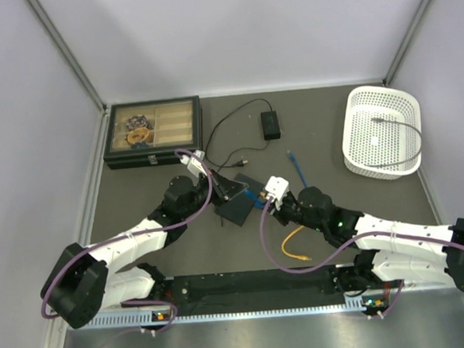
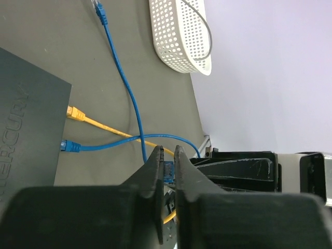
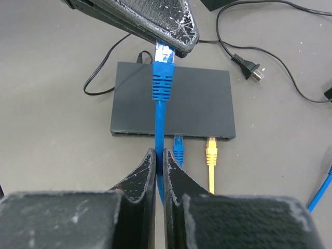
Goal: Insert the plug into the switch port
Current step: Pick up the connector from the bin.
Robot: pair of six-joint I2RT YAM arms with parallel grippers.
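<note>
The dark grey switch (image 3: 174, 101) lies flat, its port edge (image 3: 135, 133) facing my right wrist camera. A blue plug (image 3: 178, 148) and a yellow plug (image 3: 211, 153) sit in two of its ports. My right gripper (image 3: 160, 155) is shut on a blue cable (image 3: 160, 124) just in front of that edge. The cable's free blue plug (image 3: 163, 78) is raised above the switch, its tip pinched by my left gripper (image 2: 166, 154), whose fingers (image 3: 155, 21) show at the top of the right wrist view. In the top view both grippers meet over the switch (image 1: 236, 209).
A black compartment case (image 1: 153, 132) stands at the back left, a small black power brick (image 1: 270, 124) with a thin lead behind the switch, a white perforated basket (image 1: 383, 131) at the back right. A yellow cable (image 1: 294, 245) loops near the front rail.
</note>
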